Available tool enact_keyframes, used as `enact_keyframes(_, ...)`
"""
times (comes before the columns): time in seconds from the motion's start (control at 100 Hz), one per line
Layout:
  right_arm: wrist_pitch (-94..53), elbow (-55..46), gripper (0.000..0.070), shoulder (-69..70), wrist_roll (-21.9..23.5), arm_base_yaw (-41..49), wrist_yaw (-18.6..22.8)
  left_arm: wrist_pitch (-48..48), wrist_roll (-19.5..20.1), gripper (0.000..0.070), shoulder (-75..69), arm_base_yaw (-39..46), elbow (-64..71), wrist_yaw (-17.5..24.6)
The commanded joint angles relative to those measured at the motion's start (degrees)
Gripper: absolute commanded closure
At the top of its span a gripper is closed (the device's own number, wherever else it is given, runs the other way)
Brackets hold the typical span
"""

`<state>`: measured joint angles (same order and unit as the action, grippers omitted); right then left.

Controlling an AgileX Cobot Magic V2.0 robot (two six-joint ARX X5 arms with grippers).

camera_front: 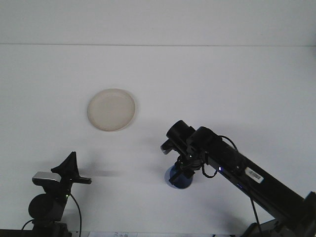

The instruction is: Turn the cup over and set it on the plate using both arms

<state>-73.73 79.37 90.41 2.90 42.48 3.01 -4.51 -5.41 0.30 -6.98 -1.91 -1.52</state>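
Your plate point(111, 109): cream, round, nothing in it, upper left of centre on the white table point(222, 84) | blue cup point(178, 178): lower centre, mostly hidden under your right gripper point(181, 170), which pinches it | left gripper point(73, 170): lower left, far from cup, fingers closed.

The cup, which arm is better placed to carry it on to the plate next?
Left, probably. The right pincer has the cup low at the table's centre, between the arms. The plate lies on the left side, ahead of the idle left pincer, so a handover looks likely.
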Motion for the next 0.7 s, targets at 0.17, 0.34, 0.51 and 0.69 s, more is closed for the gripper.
enact_keyframes(0.17,0.52,1.20,0.0334,4.70,0.79,0.42,-0.04,-0.74,0.20,0.0688,-0.11,0.00,1.09,0.20)
enact_keyframes(0.34,0.31,2.60,0.0269,4.68,0.74,0.52,0.68,-0.76,0.20,0.0688,-0.11,0.00,1.09,0.20)
enact_keyframes(0.51,-2.95,9.99,0.0269,4.46,-1.42,0.52,1.46,-0.74,0.20,0.0688,-0.11,0.00,1.09,0.20)
enact_keyframes(0.69,-4.63,16.66,0.0269,1.97,-4.15,-1.33,-2.99,-0.74,0.20,0.0688,-0.11,0.00,1.09,0.20)
